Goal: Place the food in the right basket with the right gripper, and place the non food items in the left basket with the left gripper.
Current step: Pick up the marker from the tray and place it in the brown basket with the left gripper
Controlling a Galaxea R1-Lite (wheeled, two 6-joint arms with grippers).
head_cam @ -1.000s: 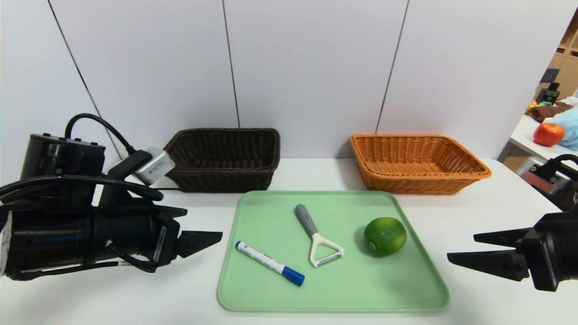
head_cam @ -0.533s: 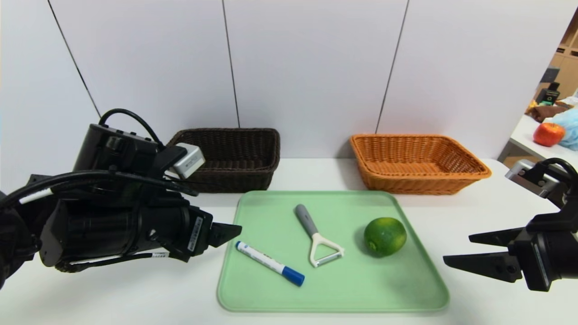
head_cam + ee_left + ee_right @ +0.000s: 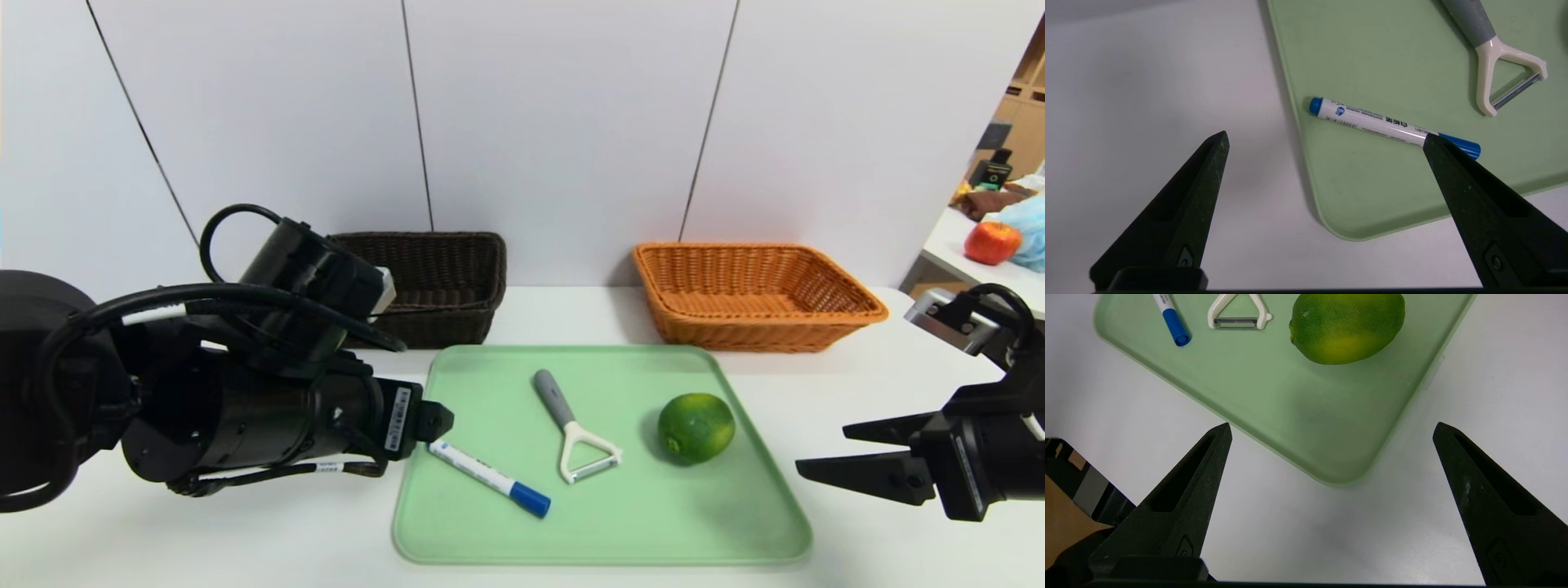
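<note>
The left gripper (image 3: 1325,136), jaws spread wide and empty, hovers at the tray's (image 3: 735,523) left edge, nearer the marker pen (image 3: 487,477) than the open right gripper (image 3: 849,453) is. The pen lies diagonally near the tray's front-left corner, its blue cap pointing away from the gripper toward the front edge.

The left arm (image 3: 245,400) covers the near left corner of the dark brown basket (image 3: 441,278) and hides most of its own fingers in the head view. The right arm (image 3: 980,465) runs off that view's edge. In the left wrist view a fingertip (image 3: 1437,147) overlaps the marker (image 3: 1392,124) at its cap — touching or apart, unclear — and the peeler (image 3: 1488,61) handle is cut off.
</note>
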